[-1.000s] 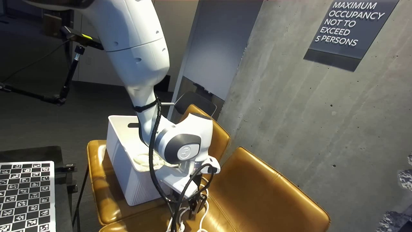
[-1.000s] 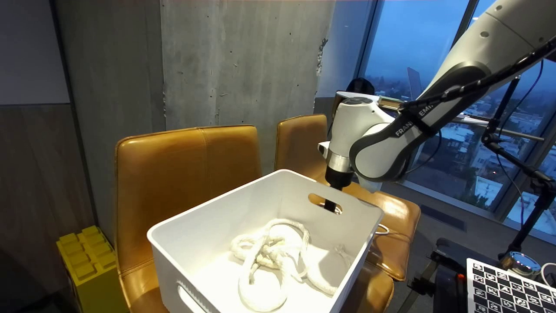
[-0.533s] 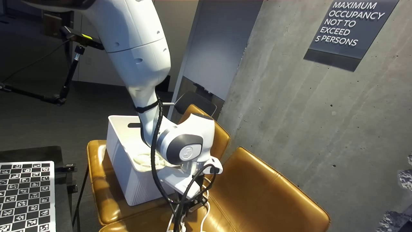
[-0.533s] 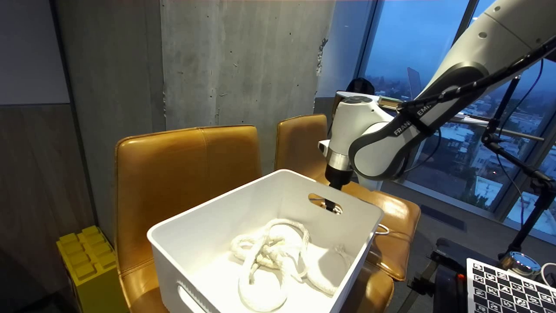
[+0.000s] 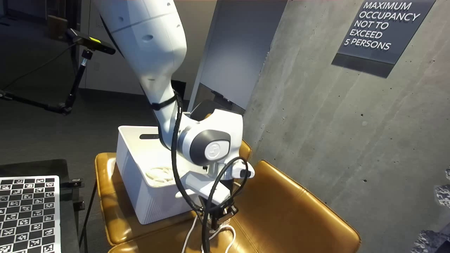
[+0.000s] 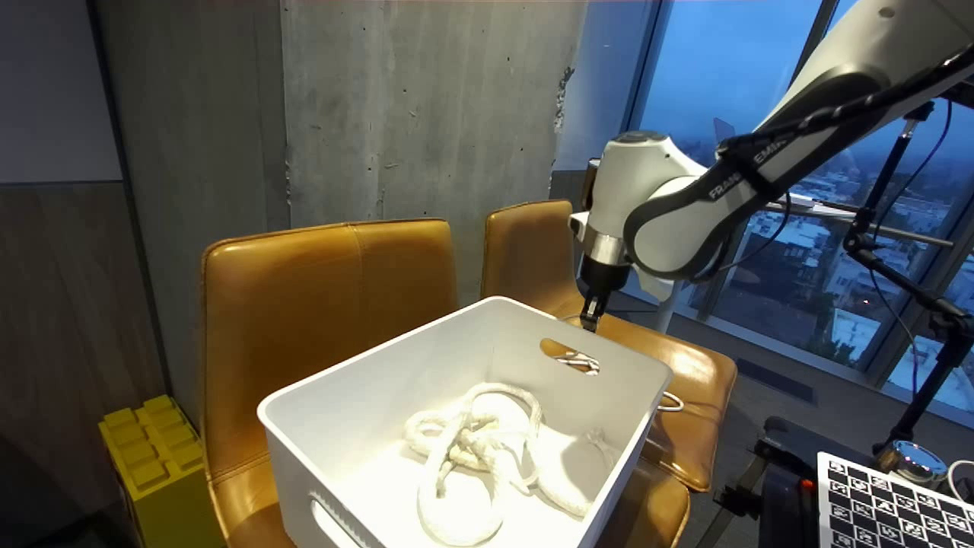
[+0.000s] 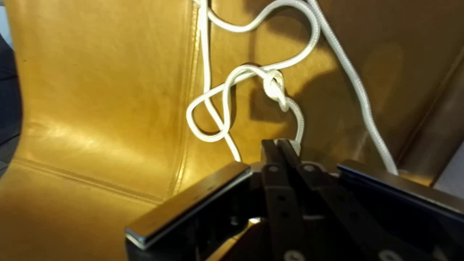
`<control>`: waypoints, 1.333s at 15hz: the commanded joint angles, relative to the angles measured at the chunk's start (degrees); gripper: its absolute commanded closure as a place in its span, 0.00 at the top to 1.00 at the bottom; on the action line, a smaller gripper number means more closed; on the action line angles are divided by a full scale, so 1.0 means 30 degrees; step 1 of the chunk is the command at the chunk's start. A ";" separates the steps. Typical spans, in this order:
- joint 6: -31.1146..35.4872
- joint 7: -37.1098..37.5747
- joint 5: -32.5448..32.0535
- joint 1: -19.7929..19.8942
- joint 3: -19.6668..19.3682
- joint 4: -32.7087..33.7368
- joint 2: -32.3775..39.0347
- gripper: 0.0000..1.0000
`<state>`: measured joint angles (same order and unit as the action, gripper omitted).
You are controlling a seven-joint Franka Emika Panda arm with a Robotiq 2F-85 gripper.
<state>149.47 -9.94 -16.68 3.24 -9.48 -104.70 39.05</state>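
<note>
A: Here we are above the brown chair (image 5: 291, 196), our gripper (image 7: 278, 145) aimed downward, fingers pressed almost together. Have we a catch?

B: We judge so! In the wrist view a strand of white rope (image 7: 226, 101) runs right to the tips, and a pale bit shows there. The pinch itself is half hidden.

A: Why take it so close to the knot (image 7: 272, 87)?

B: Near it, yes, on a thin length: slim fingers suit a slim strand, we reckon. The rest lies in slack loops on the seat, so it probably offers little pull against us.

A: And the white bin (image 6: 426, 365)?

B: In an exterior view it's near, and we're beyond its far wall, to the right. It stands on the neighbouring chair (image 6: 327, 327), likely for a flat base. Inside, a thicker pale rope (image 6: 487, 441) lies heaped, fenced by high walls.

A: That black cable (image 5: 174, 147), look!

B: Strapped along the arm (image 5: 158, 52), we'd guess so it follows every bend, with a loose loop at the wrist leaving us room to turn.
</note>
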 commanded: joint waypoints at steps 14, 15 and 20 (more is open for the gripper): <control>-0.8668 0.0579 -0.0805 -0.1585 0.2849 0.0029 -1.3563 0.01; -0.9377 0.0925 -0.0913 -0.1922 0.3345 0.0304 -1.3992 0.01; -1.0148 0.2618 -0.1610 -0.3051 0.5297 -0.0200 -1.4670 0.01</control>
<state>119.60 -4.62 -19.77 -5.01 4.59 -103.90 -4.76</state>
